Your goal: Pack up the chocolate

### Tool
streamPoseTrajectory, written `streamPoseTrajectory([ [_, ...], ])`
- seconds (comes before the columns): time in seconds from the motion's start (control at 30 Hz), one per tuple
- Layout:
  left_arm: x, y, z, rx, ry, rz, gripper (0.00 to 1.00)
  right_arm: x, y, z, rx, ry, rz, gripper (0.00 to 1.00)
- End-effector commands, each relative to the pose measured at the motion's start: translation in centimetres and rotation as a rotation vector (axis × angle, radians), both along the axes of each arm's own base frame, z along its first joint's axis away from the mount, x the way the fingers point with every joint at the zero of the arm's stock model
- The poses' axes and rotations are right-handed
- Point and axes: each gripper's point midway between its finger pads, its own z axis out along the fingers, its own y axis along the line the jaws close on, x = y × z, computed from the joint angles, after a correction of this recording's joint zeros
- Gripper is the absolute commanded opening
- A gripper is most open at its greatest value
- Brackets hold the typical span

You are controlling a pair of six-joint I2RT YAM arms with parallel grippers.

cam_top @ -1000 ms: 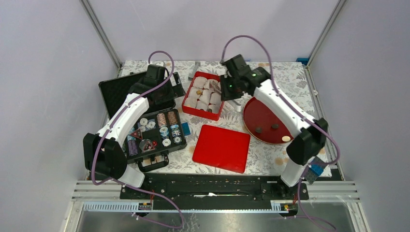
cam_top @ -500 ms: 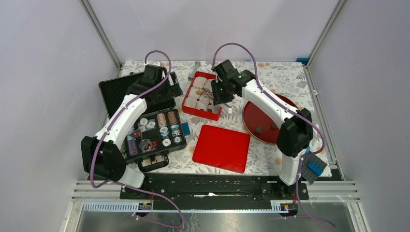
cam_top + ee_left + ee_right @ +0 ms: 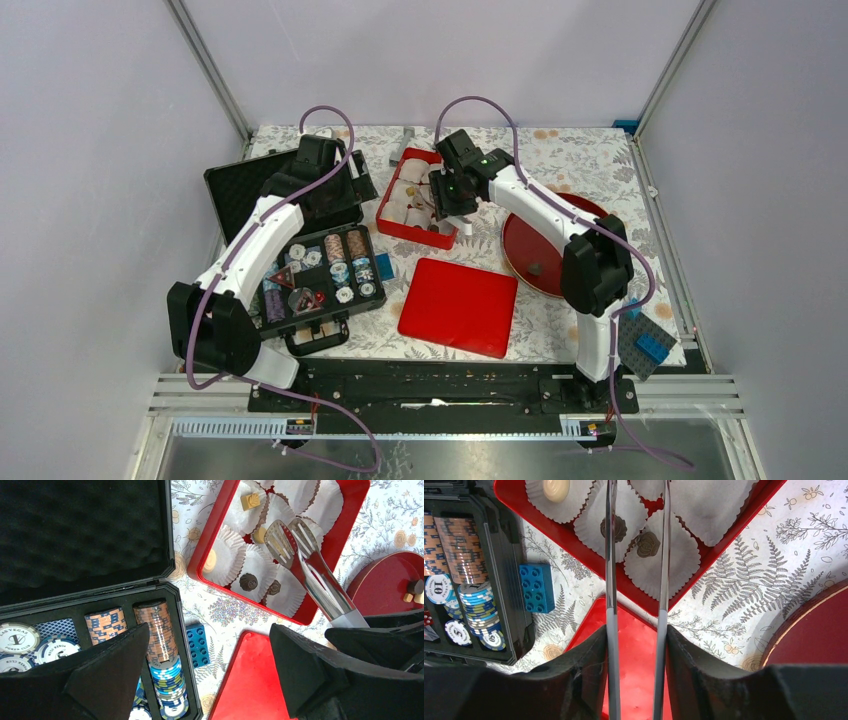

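My right gripper [image 3: 447, 196] is shut on metal tongs [image 3: 310, 575] and holds them over the red box [image 3: 385, 215] of white paper cups. The tong arms [image 3: 610, 580] stand apart, and their tips look empty in the left wrist view. Chocolate lies in the cups: two dark pieces [image 3: 614, 528] [image 3: 647, 544], two pale ones [image 3: 556, 487] and a tan one [image 3: 250, 501]. More chocolate [image 3: 535, 268] lies on the round dark red plate [image 3: 530, 235]. My left gripper [image 3: 335, 187] is open and empty, hovering left of the box.
A black case of striped chips [image 3: 320, 275] lies open at the left. A blue brick [image 3: 537, 586] lies beside it. The flat red lid [image 3: 458, 306] lies in front of the box. A grey plate with a blue brick [image 3: 645, 345] is at the near right.
My right arm has moved down and a little left with the tongs, above the red box. The left arm has barely moved.
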Motion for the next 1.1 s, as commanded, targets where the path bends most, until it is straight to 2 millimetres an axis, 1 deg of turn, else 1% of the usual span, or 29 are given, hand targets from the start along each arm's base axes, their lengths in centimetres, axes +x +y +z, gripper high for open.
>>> streamPoseTrajectory([
  [0.0, 0.6, 0.5, 1.9, -0.005, -0.07, 0.021, 0.99, 1.7, 0.9, 1.8, 0.032, -0.072, -0.014, 0.49],
  [0.07, 0.6, 0.5, 1.9, -0.004, -0.069, 0.021, 0.99, 1.8, 0.9, 2.1, 0.037, -0.079, -0.014, 0.49],
  [0.1, 0.7, 0.5, 1.9, -0.005, -0.07, 0.02, 0.99, 1.8, 1.0, 2.5, 0.043, -0.087, -0.012, 0.47],
  [0.13, 0.7, 0.5, 1.9, -0.005, -0.069, 0.02, 0.99, 2.1, 0.7, 3.2, 0.037, -0.109, -0.024, 0.42],
  [0.17, 0.7, 0.5, 2.0, -0.005, -0.07, 0.02, 0.99, 2.3, 0.4, 3.9, 0.034, -0.131, -0.033, 0.4],
  [0.2, 0.8, 0.5, 2.0, -0.005, -0.07, 0.019, 0.99, 2.4, 0.0, 4.9, 0.033, -0.156, -0.046, 0.33],
  [0.27, 0.9, 0.4, 1.9, -0.005, -0.068, 0.016, 0.99, 2.5, -1.3, 6.5, 0.03, -0.191, -0.078, 0.24],
  [0.33, 0.9, 0.3, 1.9, -0.008, -0.066, 0.014, 0.99, 2.6, -3.5, 7.6, 0.027, -0.206, -0.129, 0.2],
  [0.4, 1.1, 0.2, 1.8, -0.007, -0.063, 0.011, 0.99, 2.5, -6.3, 8.3, 0.021, -0.212, -0.199, 0.19],
  [0.43, 1.1, 0.2, 1.7, -0.007, -0.061, 0.009, 0.99, 2.3, -8.3, 8.5, 0.017, -0.212, -0.247, 0.2],
  [0.47, 1.2, 0.2, 1.7, -0.005, -0.062, 0.007, 0.99, 1.8, -10.2, 9.3, 0.024, -0.225, -0.293, 0.19],
  [0.5, 1.2, 0.2, 1.7, -0.004, -0.061, 0.006, 0.99, 1.4, -12.2, 9.5, 0.023, -0.227, -0.343, 0.19],
  [0.53, 1.3, 0.2, 1.6, -0.002, -0.058, 0.007, 0.99, 0.9, -14.3, 9.4, 0.014, -0.222, -0.394, 0.2],
  [0.57, 1.3, 0.2, 1.5, -0.002, -0.058, 0.008, 0.99, 0.2, -16.5, 8.7, -0.002, -0.205, -0.45, 0.2],
  [0.63, 1.4, 0.1, 1.3, -0.003, -0.052, 0.003, 0.99, -1.2, -20.6, 8.1, -0.029, -0.181, -0.56, 0.21],
  [0.67, 1.4, 0.0, 1.2, -0.005, -0.046, 0.002, 0.99, -1.9, -22.4, 7.6, -0.039, -0.163, -0.61, 0.22],
  [0.73, 1.5, -0.1, 1.0, -0.009, -0.041, -0.002, 0.99, -3.5, -25.1, 6.5, -0.052, -0.123, -0.699, 0.23],
  [0.83, 1.7, -0.2, 0.8, -0.009, -0.035, -0.001, 0.99, -5.2, -27.6, 5.6, -0.041, -0.084, -0.795, 0.27],
  [0.87, 1.8, -0.2, 0.8, -0.009, -0.037, -0.002, 0.99, -5.7, -28.0, 5.2, -0.044, -0.071, -0.812, 0.29],
  [0.93, 1.9, -0.3, 0.7, -0.007, -0.033, -0.004, 0.99, -6.3, -28.5, 4.7, -0.052, -0.052, -0.83, 0.34],
  [1.07, 2.3, -0.3, 0.6, -0.007, -0.035, -0.003, 0.99, -6.9, -29.2, 3.4, -0.075, -0.018, -0.833, 0.38],
])
